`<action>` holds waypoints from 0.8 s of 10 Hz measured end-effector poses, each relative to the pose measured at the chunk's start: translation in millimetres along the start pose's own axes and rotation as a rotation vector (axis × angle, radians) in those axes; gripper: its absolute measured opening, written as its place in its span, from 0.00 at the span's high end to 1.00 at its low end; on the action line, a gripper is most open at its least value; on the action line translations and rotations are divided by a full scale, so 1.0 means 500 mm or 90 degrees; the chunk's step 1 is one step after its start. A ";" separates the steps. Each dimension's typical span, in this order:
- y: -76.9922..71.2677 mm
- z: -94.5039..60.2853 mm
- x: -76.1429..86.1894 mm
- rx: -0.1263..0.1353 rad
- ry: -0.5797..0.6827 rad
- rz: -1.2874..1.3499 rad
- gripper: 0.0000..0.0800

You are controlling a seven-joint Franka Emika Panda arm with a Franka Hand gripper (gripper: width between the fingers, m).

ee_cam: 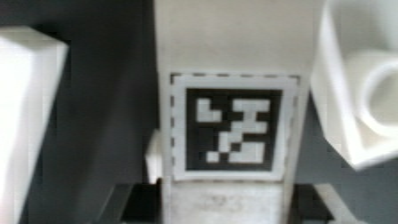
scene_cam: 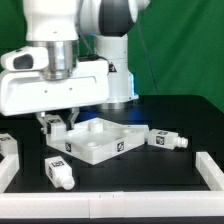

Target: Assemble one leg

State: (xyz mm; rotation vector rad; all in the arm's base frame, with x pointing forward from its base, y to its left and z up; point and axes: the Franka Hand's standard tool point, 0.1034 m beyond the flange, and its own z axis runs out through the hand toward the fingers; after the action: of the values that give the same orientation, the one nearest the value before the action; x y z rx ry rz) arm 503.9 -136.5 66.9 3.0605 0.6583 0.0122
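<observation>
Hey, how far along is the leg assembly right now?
Done: nothing looks attached to the white panel yet. In hand: the end effector appears to grip one leg at the panel's corner. Left: seating it. A second leg and a third leg lie loose.

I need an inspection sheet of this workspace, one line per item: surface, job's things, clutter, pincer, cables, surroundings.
Surface: black table, with white rails near its front corners.
Job's things: a leg lies on its side to the exterior view's right of the square panel; a second leg lies in front of the panel. Nothing holds either.
Clutter: nothing seen.
Pincer: the pincer is low at the panel's corner on the exterior view's left; it is closed on a leg.
Cables: a black cable runs along the arm near the wrist.
Surroundings: green backdrop.
</observation>
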 end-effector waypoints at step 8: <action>0.031 0.100 -0.064 0.010 -0.033 -0.002 0.64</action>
State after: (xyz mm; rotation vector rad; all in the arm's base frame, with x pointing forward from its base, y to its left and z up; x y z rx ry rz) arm 481.7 -164.5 17.0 3.0635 0.6647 -0.0717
